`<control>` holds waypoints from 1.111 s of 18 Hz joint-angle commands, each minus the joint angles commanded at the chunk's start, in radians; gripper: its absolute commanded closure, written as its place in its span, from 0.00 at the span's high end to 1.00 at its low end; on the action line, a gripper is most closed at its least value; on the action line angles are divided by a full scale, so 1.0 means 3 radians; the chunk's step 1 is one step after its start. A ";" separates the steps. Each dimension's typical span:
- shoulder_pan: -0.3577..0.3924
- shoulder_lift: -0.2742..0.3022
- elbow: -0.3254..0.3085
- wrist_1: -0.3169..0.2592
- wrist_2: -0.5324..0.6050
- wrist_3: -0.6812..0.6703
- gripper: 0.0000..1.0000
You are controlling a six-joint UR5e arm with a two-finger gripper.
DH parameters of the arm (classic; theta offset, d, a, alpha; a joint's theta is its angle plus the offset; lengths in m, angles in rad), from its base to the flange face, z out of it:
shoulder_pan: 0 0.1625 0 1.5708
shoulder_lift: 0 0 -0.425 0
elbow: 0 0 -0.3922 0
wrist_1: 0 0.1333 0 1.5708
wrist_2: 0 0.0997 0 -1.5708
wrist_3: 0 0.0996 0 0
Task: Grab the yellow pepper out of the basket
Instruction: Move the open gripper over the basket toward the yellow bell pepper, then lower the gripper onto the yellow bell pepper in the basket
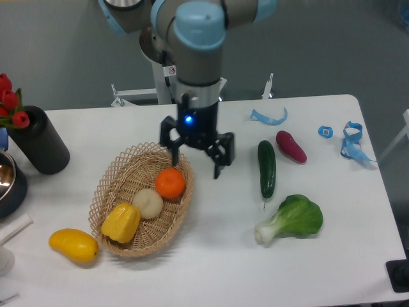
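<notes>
The yellow pepper point(121, 222) is blocky and bright yellow and lies in the near left part of the tan wicker basket point(108, 181). An orange point(170, 183) and a pale round fruit point(148, 203) lie beside it in the basket. My gripper point(196, 162) hangs open and empty over the basket's far right rim, above and to the right of the orange. One finger point(174, 153) is over the basket, the other finger point(218, 167) is outside it. The pepper is well to the gripper's lower left.
A smooth yellow mango-like fruit point(74, 245) lies on the table left of the basket. A cucumber point(266, 169), a purple vegetable point(291, 146) and a green leafy vegetable point(292, 219) lie to the right. A black cylinder point(38, 141) with red flowers and a dark bowl point(9, 182) stand at far left.
</notes>
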 joint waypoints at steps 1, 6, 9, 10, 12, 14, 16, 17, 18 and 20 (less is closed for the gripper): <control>-0.0041 -0.0066 0.0005 0.0015 0.0005 0.0000 1.00; -0.0251 -0.0317 0.0041 0.0133 0.0031 0.0046 1.00; -0.0378 -0.0445 0.0077 0.0133 0.0112 0.0224 1.00; -0.0399 -0.0481 0.0082 0.0133 0.0128 0.0230 1.00; -0.0430 -0.0537 0.0077 0.0133 0.0143 0.0255 1.00; -0.0486 -0.0604 0.0082 0.0133 0.0159 0.0362 1.00; -0.0537 -0.0665 0.0087 0.0158 0.0164 0.0399 1.00; -0.0603 -0.0701 0.0097 0.0164 0.0174 0.0379 1.00; -0.0629 -0.0716 0.0092 0.0164 0.0179 0.0368 1.00; -0.0660 -0.0727 0.0072 0.0164 0.0189 0.0312 1.00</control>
